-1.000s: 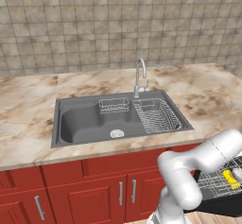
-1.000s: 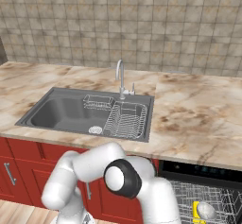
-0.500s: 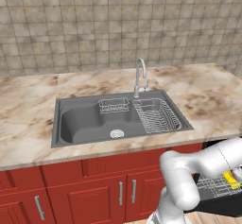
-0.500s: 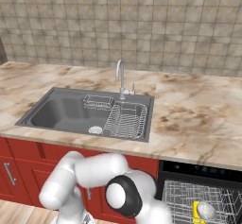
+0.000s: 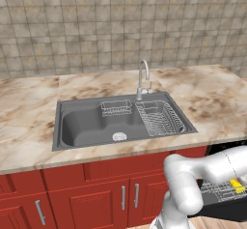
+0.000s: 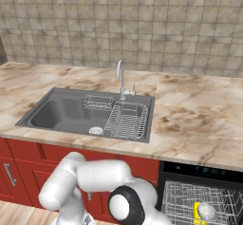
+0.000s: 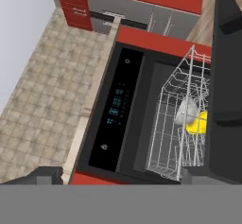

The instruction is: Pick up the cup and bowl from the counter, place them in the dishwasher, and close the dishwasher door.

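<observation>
My gripper (image 7: 120, 173) is spread wide, holding nothing. Small bright yellow cup (image 7: 198, 123) lies in the black dishwasher's white wire rack (image 7: 175, 124), touching a grey bowl (image 7: 186, 110); cup's long axis unclear.

Open black dishwasher (image 7: 124, 119), white wire rack (image 7: 182, 124) holding yellow cup (image 7: 198, 122) beside a grey bowl (image 7: 186, 110), pincer (image 7: 120, 175) fingertips spread wide.
</observation>
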### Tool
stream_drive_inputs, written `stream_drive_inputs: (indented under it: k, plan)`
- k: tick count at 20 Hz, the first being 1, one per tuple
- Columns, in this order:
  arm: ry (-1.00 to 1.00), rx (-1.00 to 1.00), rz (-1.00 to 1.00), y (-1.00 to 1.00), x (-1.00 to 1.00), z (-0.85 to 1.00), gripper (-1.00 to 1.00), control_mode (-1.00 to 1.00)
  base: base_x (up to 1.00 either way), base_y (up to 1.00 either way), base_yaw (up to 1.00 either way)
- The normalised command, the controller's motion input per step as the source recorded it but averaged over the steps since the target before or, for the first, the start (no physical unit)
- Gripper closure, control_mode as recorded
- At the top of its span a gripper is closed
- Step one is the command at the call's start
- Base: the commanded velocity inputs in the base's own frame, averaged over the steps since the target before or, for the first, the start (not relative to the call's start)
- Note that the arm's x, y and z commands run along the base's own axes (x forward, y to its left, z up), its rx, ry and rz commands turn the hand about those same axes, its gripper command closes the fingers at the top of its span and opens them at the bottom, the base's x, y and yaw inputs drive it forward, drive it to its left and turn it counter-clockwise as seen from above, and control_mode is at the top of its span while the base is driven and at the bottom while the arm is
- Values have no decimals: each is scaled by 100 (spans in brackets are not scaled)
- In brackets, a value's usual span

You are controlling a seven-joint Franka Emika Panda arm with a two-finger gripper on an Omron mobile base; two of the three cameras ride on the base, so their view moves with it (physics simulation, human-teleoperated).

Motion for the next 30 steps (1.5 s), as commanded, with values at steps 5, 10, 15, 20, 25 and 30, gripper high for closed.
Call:
stream_drive_inputs:
  k: [5, 10, 15, 20, 25, 30]
  plan:
    - [-7, 0, 1, -23, 19, -19, -100, -100, 0, 0, 0]
    - [-6, 0, 2, -41, 29, -23, -100, -100, 0, 0, 0]
    - [-3, 0, 4, -32, 32, -35, -100, -100, 0, 0, 0]
    - [-2, 0, 6, -20, 15, -61, -100, -100, 0, 0, 0]
    - [-1, 0, 6, -19, 5, -67, -100, -100, 0, 0, 0]
    - [-4, 0, 3, -23, 7, -48, -100, -100, 0, 0, 0]
